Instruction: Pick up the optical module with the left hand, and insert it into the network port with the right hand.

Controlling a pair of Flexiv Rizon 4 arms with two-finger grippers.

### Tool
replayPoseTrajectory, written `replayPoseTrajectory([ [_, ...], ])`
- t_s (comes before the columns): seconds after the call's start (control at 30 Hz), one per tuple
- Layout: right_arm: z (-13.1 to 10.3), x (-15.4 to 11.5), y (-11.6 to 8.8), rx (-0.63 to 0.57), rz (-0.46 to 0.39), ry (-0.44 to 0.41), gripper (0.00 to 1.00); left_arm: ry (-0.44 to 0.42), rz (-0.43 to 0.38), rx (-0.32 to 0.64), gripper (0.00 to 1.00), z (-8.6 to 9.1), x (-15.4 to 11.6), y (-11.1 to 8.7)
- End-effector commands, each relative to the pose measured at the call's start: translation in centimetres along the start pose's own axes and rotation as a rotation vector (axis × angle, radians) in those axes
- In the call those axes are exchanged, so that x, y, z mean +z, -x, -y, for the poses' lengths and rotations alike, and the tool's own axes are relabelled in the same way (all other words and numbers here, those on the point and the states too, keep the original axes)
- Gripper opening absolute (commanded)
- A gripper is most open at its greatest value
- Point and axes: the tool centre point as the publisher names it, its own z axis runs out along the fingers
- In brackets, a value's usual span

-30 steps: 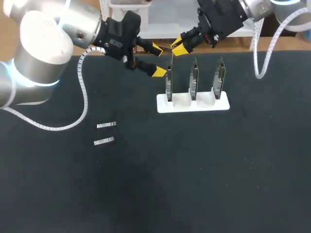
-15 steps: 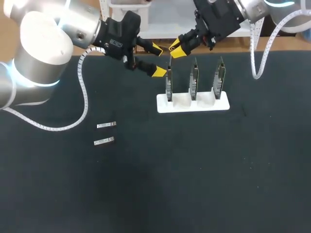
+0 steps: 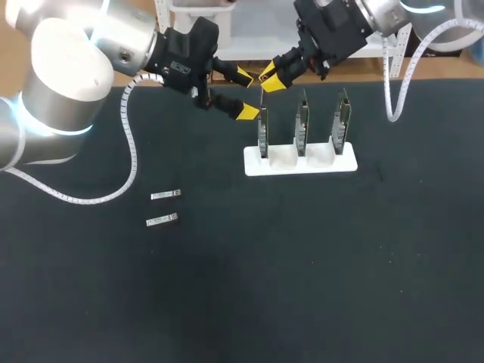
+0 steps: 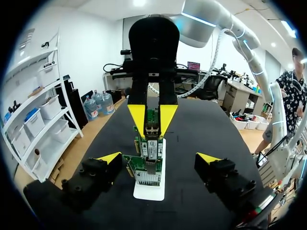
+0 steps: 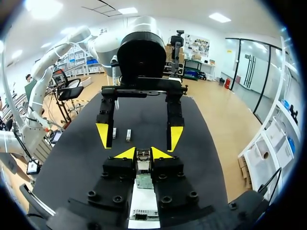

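1. Module (image 5: 142, 164), a small metal block, is pinched between the right gripper (image 3: 270, 77) tips, just above the leftmost board (image 3: 262, 134).
2. Right arm enters from the far right corner, fingers angled down.
3. Left gripper (image 3: 245, 94) is spread wide, just beside that board.
4. Green boards stand upright in a white stand (image 3: 302, 162); two loose modules (image 3: 165, 195) lie flat on the black mat (image 3: 302, 265).

right gripper (image 3: 269, 76): moved left, slightly to the front; now nearly in line with leftmost board (image 3: 262, 134);
optical module (image 5: 143, 162): carried along with it

Bright, even light from overhead (shadows faint on the table (image 3: 302, 265)).
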Motion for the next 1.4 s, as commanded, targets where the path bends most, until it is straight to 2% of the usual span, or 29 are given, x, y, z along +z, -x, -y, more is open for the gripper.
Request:
replayPoseTrajectory([
  [0.03,0.3,0.1,-0.1,-0.003,-0.003,0.004,0.0,-0.002,-0.006,-0.001,1.0,-0.1,0.1,0.1],
  [1.1,-0.4,0.3,-0.5,-0.014,-0.029,-0.028,0.0,-0.002,-0.006,-0.001,1.0,-0.1,0.1,0.1],
  [1.4,-1.0,0.1,-0.1,-0.019,-0.021,-0.041,0.0,-0.002,-0.006,-0.001,1.0,-0.1,0.1,0.1],
])
